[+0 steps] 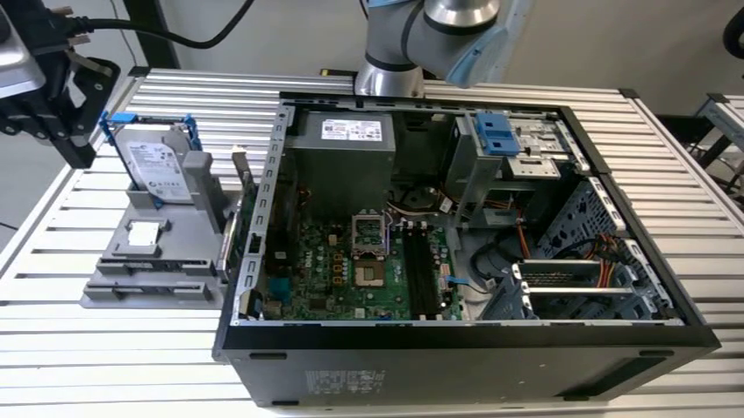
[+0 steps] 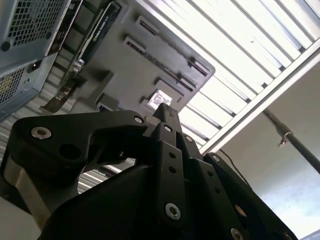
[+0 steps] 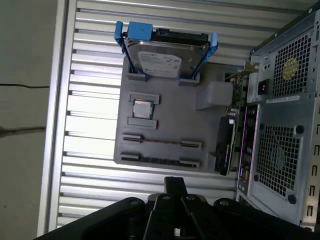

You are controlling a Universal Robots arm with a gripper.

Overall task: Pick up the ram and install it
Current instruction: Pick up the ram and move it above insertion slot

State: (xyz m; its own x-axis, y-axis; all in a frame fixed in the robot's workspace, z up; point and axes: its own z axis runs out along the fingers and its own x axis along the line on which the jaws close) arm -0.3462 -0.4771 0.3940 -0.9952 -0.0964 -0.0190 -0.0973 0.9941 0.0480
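Ram (image 3: 160, 161): judged to be the dark strip seated on edge in the outermost slot of the gray fixture (image 3: 205, 125), not yet picked up. Its long axis ran across the fixture's width, parallel to the broad face of the hard drive (image 3: 162, 60) standing at the opposite end. Between the two lay a second, thinner slot and a processor chip (image 3: 142, 108). Claw (image 3: 175, 182): the tips met in a single point in both wrist views, so it was read as clenched on nothing. It hung well above the surface (image 3: 90, 75), touching no part. In the first wrist view the tip showed just past the fixture edge along which the ram lay, so the ram was judged the nearest item on the fixture, with its length lying crosswise to the line from claw to hard drive. In the exterior view the claw (image 1: 82, 157) appeared high at that view's left, beside the drive. Clearances: open slatted surface on the fixture's outer side. On the other side a black card (image 3: 224, 147) stood upright just beside the ram's end, with the computer case (image 3: 280, 150) close behind it, so that end was tight. Inside the case the black memory slots (image 1: 424, 270) lay uncovered, side panel off.
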